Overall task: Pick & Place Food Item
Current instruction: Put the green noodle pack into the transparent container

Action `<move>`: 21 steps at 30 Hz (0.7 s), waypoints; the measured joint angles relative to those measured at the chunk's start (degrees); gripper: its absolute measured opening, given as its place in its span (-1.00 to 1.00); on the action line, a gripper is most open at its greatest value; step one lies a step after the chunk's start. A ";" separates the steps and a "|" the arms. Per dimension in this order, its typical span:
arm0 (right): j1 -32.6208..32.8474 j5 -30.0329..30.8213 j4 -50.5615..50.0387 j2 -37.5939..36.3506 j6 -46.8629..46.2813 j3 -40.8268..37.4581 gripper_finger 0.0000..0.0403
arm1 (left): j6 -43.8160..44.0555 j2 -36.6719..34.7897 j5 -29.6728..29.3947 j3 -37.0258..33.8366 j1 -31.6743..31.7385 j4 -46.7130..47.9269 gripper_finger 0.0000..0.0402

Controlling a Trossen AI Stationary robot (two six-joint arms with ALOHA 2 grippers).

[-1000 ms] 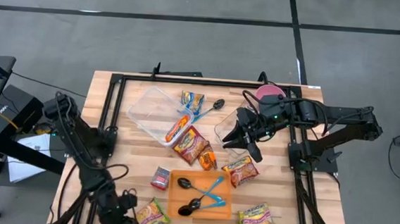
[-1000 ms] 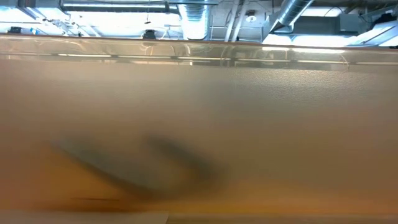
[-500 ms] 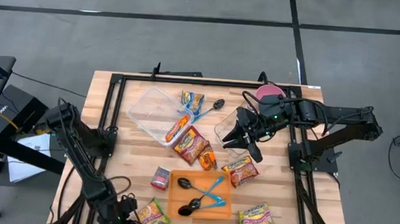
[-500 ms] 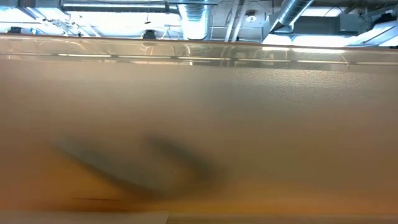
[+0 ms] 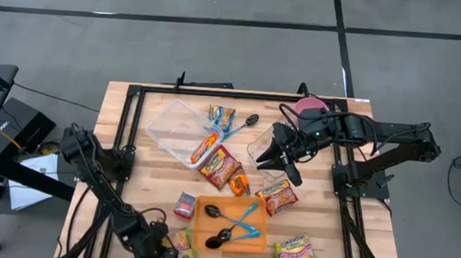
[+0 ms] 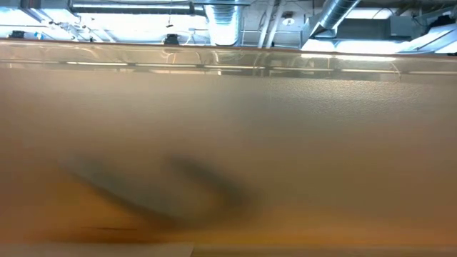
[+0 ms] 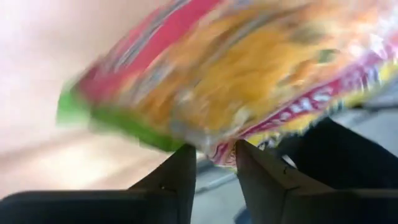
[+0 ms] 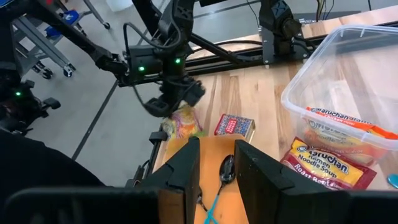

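Observation:
A yellow, red and green noodle packet [image 5: 182,241] lies by the table's near edge, left of the orange tray [image 5: 201,224]. My left gripper [image 5: 160,251] stands over the packet's left part, slanting down. In the left wrist view the packet [image 7: 249,81] fills the picture just beyond the fingertips of my left gripper [image 7: 216,162]. The right wrist view shows this gripper [image 8: 179,104] from afar, with the packet [image 8: 185,122] under it. My right gripper [image 5: 281,167] hovers high over the right middle, fingers a little apart with nothing between them [image 8: 217,168]. My left gripper has the packet's near edge [image 7: 217,154] between its two fingertips, coming from above at a slant from the table's left. The picture is blurred, so how far the edge reaches in cannot be told. The packet lies on the table [image 8: 186,127].
The orange tray holds spoons [image 5: 222,226]. A small red tin [image 5: 184,205] lies beside it. More noodle packets [image 5: 296,254] [image 5: 277,196] [image 5: 221,167] are scattered. A clear tub [image 5: 174,123] stands at the back, a smaller clear one [image 5: 259,154] under my right gripper. A blurred tan surface blocks the low view.
My left gripper has come down and moved toward the table's right, onto the noodle packet, and now covers the packet's left part. My right arm has kept still.

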State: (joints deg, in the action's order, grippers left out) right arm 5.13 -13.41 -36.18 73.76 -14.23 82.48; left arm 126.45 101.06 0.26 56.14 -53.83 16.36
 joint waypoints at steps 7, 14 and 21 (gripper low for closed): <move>-0.09 0.00 0.17 0.00 -0.78 0.00 -0.54 | 0.01 -4.41 -1.21 0.08 2.25 20.59 -0.60; -0.83 0.00 0.62 0.00 -0.80 0.00 -0.54 | -0.92 -9.17 -7.51 -1.29 6.98 37.58 -0.70; -1.18 0.00 1.25 0.00 -0.80 0.00 -0.54 | -1.44 -21.07 -9.52 -8.60 8.84 38.02 -0.71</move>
State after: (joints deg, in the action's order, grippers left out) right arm 3.95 -13.41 -34.94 73.76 -15.03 82.48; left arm 125.01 79.99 -9.26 47.54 -44.99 54.38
